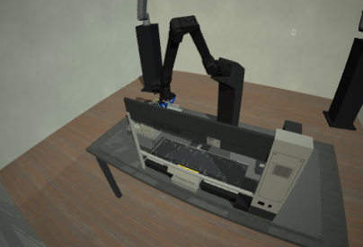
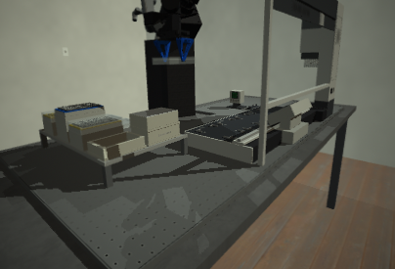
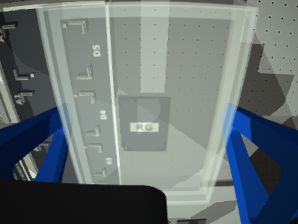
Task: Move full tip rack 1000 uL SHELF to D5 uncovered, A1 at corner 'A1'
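Observation:
My gripper [image 1: 167, 102] [image 2: 174, 60] [image 3: 147, 112] is shut on a clear cover [image 2: 158, 62] [image 3: 235, 62], with one blue finger at each long side. The cover hangs level, high above the table and behind the SHELF in the exterior view. In the wrist view, deck position D5 [image 3: 96, 65] and the regrip nest RG [image 3: 144, 140] show through it; D5 holds nothing. On the SHELF [image 2: 106, 162] stand a rack with a blue rim [image 2: 79, 110] and a rack with a yellow rim [image 2: 97, 126]. Their size labels are too small to read.
The SHELF also bears an open-topped box [image 2: 117, 147] in front, two stacked pale blocks [image 2: 155, 124], and another item [image 2: 49, 119] at the back left. The deck's frame has an upright post [image 2: 264, 84] and a dark top beam [image 1: 198, 124]. A small green-screened device [image 2: 239, 96] stands behind the deck.

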`<state>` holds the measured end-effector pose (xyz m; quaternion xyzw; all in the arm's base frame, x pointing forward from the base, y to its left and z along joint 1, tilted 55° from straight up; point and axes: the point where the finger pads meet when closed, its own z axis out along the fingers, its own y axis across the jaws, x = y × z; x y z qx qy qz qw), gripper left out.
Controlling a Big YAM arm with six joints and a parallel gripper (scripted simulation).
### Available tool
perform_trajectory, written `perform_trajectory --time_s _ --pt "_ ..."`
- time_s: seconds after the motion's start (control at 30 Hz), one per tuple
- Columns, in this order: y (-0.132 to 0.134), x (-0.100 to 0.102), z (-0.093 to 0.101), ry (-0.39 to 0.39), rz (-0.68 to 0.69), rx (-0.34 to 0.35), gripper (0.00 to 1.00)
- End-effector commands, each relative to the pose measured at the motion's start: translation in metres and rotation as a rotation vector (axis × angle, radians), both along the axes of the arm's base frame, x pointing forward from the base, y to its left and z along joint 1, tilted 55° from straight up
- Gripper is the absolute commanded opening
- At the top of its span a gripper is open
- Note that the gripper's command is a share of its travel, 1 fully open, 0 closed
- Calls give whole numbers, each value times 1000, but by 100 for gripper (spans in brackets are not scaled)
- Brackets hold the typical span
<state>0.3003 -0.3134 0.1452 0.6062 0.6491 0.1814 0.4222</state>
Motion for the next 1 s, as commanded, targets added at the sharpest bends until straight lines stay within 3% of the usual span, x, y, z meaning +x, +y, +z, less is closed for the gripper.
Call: perform_trajectory --time_s 0.0,0.1,0.13,0.4,0.6,0.97 --pt "-3 0 5 -9 -12 -2 0" --pt "-3 0 5 -9 -12 -2 0" --pt "-6 -9 -8 -6 -30 20 0" --pt "-13 -35 -38 1 -18 4 0" --pt "-26 -35 -31 4 -19 10 0" --pt "-80 -41 -12 1 -21 6 0"
